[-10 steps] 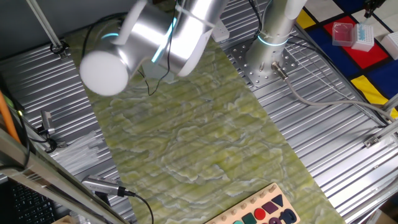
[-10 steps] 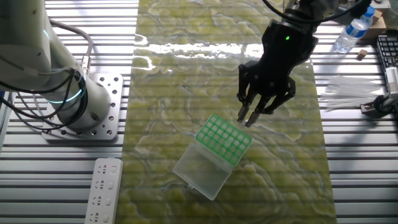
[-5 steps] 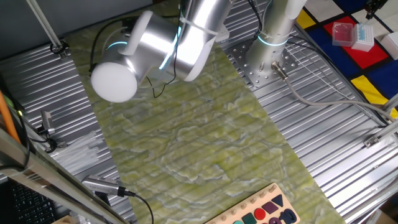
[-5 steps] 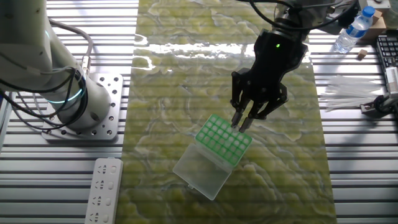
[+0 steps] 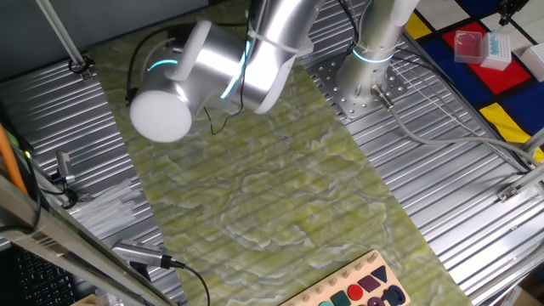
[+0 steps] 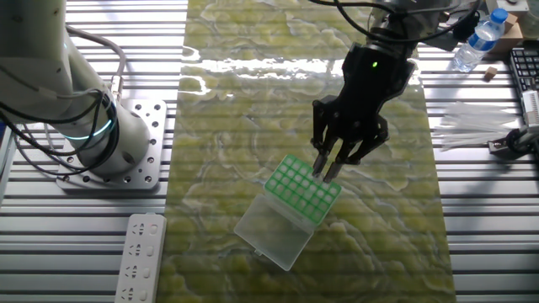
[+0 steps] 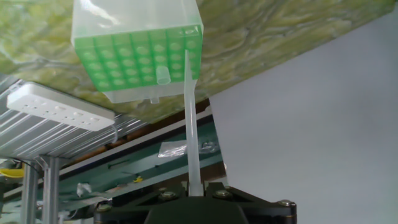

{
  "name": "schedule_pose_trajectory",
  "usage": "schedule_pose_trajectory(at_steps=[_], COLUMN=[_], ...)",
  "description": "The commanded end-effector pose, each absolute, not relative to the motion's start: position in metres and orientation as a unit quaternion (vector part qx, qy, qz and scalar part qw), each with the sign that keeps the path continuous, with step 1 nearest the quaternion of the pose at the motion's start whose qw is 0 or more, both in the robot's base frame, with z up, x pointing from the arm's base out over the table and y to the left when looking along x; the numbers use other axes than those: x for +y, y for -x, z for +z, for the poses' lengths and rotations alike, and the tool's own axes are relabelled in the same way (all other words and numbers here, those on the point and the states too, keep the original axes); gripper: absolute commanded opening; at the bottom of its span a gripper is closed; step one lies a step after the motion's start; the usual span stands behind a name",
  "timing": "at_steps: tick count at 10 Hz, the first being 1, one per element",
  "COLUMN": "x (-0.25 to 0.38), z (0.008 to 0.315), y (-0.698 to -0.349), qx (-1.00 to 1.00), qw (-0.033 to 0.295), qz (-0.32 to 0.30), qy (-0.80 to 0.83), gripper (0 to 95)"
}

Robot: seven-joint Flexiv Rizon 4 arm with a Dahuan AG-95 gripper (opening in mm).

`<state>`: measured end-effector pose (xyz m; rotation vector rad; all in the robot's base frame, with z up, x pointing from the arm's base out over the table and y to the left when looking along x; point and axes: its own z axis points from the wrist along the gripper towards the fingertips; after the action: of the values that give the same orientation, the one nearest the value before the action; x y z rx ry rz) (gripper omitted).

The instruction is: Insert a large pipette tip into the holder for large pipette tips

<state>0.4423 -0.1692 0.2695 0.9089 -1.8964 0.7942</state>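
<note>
The holder for large pipette tips (image 6: pixel 303 188) is a small box with a green gridded top and pale sides; its clear lid (image 6: pixel 269 233) lies open beside it on the green mat. My gripper (image 6: pixel 326 171) hangs just above the holder's far right corner, shut on the large pipette tip. In the hand view the clear tip (image 7: pixel 191 118) runs from between the jaws up to the holder's green grid (image 7: pixel 138 59), its point at the grid's right edge. One tip (image 7: pixel 161 76) stands in a hole there. The first fixed view shows only the arm (image 5: pixel 208 68).
A white power strip (image 6: pixel 140 257) lies on the metal table left of the mat. The arm's base (image 6: pixel 101 143) stands at the left. A pile of clear tips (image 6: pixel 472 122) and a water bottle (image 6: pixel 480 38) are at the right. A clear box (image 5: pixel 467 42) sits far off.
My gripper has moved left and down towards the holder with the tip in it, most of it in the first half second. The holder has not moved.
</note>
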Motion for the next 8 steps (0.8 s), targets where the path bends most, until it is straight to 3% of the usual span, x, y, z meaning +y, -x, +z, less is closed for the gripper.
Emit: schedule_pose_trajectory(at_steps=[1, 8], x=[-0.193, -0.1957], z=[0.2318, 0.2244], y=[-0.4301, -0.433], qx=[-0.76, -0.748], qw=[0.431, 0.437], qz=[0.319, 0.329], qy=[-0.366, -0.376], gripper=[0.0, 0.0])
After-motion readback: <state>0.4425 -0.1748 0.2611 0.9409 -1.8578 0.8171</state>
